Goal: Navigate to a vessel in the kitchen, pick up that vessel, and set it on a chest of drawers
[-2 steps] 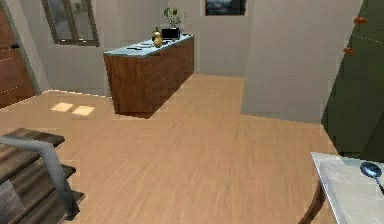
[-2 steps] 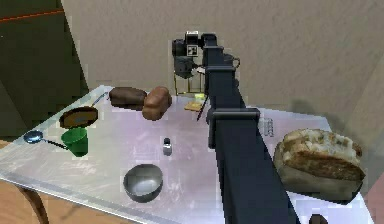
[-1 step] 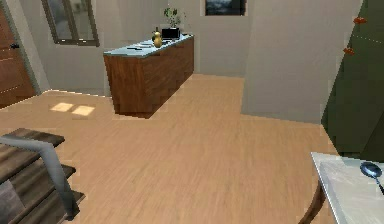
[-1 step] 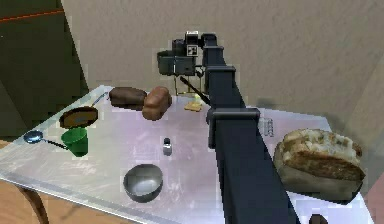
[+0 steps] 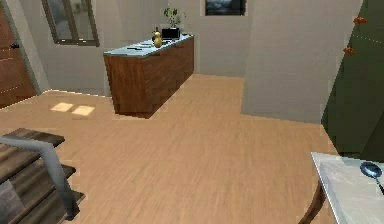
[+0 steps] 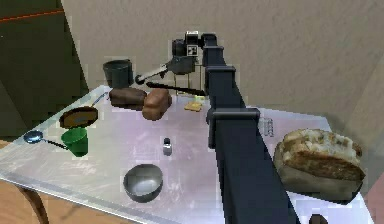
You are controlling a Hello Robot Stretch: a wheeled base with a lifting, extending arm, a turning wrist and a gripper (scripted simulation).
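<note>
A pale table point(image 6: 110, 160) carries several vessels: a dark grey pot point(image 6: 118, 72) at the far left, a green cup point(image 6: 76, 141) near the left edge and a metal bowl point(image 6: 143, 182) at the front. The dark arm point(image 6: 235, 130) reaches out over the table. Its gripper point(image 6: 143, 76) points left, ending close beside the grey pot. With the pot and the bread on the table right behind the fingers, I cannot tell whether the gripper holds anything. The table's corner point(image 5: 345, 195) shows at the forward view's lower right.
Two brown loaves point(image 6: 140, 98), a pan point(image 6: 78, 115), a small shaker point(image 6: 168, 147) and a big round loaf point(image 6: 320, 163) share the table. Ahead, a wooden counter point(image 5: 150, 72) bears a gold vase point(image 5: 157, 39) and a plant point(image 5: 172, 15). Open wood floor point(image 5: 200, 150) lies between.
</note>
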